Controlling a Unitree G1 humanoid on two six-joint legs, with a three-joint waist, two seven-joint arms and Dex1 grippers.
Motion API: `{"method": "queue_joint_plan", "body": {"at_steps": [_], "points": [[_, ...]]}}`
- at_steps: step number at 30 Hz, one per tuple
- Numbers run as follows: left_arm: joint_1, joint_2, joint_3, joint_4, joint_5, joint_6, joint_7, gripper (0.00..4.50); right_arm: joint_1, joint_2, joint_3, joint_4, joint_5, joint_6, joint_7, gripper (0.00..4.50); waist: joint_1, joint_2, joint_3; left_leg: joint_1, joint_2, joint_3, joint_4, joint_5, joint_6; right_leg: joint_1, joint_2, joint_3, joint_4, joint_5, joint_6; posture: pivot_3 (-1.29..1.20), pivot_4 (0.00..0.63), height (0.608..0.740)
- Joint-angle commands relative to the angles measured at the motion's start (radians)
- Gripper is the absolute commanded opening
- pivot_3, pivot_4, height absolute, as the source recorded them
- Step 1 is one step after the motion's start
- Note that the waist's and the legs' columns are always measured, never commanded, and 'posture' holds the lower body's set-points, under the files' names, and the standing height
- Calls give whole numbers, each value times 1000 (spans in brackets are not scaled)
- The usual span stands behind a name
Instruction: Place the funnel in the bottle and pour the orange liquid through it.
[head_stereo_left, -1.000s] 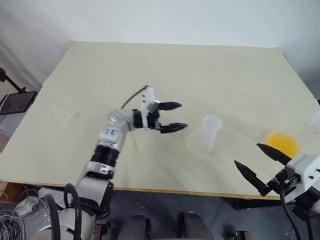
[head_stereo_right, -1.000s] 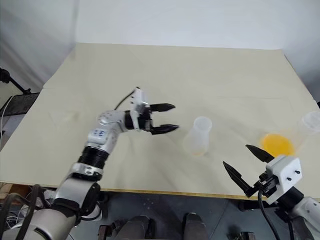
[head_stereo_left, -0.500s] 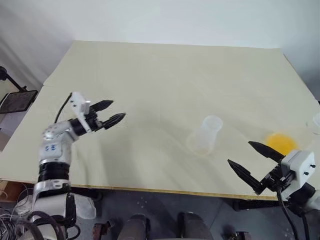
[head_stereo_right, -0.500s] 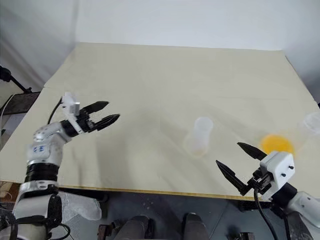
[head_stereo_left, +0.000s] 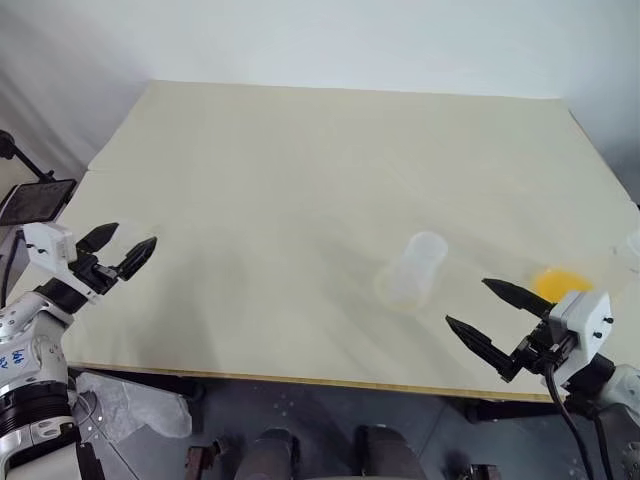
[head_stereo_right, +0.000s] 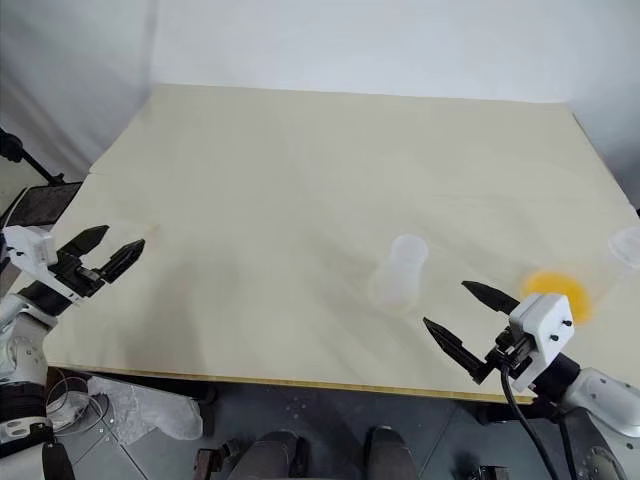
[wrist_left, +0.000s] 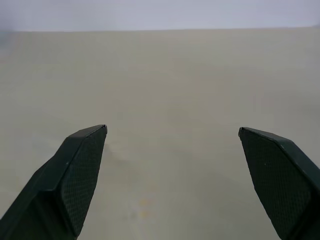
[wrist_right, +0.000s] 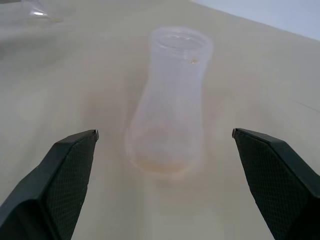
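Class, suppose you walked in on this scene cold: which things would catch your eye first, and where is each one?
The bright orange liquid draws the eye first, a round pool near the wooden table's right edge. Next comes the clear bottle, standing upright and apart to its left, squarely ahead of the open right gripper at the near edge. Far off at the table's left corner, the left gripper hovers open with nothing between its fingers.
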Motion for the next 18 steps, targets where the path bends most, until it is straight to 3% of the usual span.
{"method": "queue_joint_plan", "body": {"at_steps": [1, 11, 18], "points": [[-25, 26, 17, -13, -17, 51, 64, 4484, -6, -14, -7, -7, 7, 1, 7, 4500, -1, 0, 0, 0, 0, 0, 0, 0, 0, 0, 0, 0, 0, 0, 0, 0, 150, 740], [-93, 79, 13, 54, 2, 181, 188, 4484, 6, -17, -25, -10, 9, 3, 14, 4500, -6, 0, 0, 0, 0, 0, -2, 0, 0, 0, 1, -1, 2, 0, 0, 0, 150, 740], [-182, 96, -55, 172, 46, 233, 222, 4484, 16, -23, -32, -21, 12, 10, 14, 4500, -3, 0, 0, 0, 0, 0, -1, 0, 0, 0, 1, -1, 2, 0, 0, 0, 150, 740]]}}
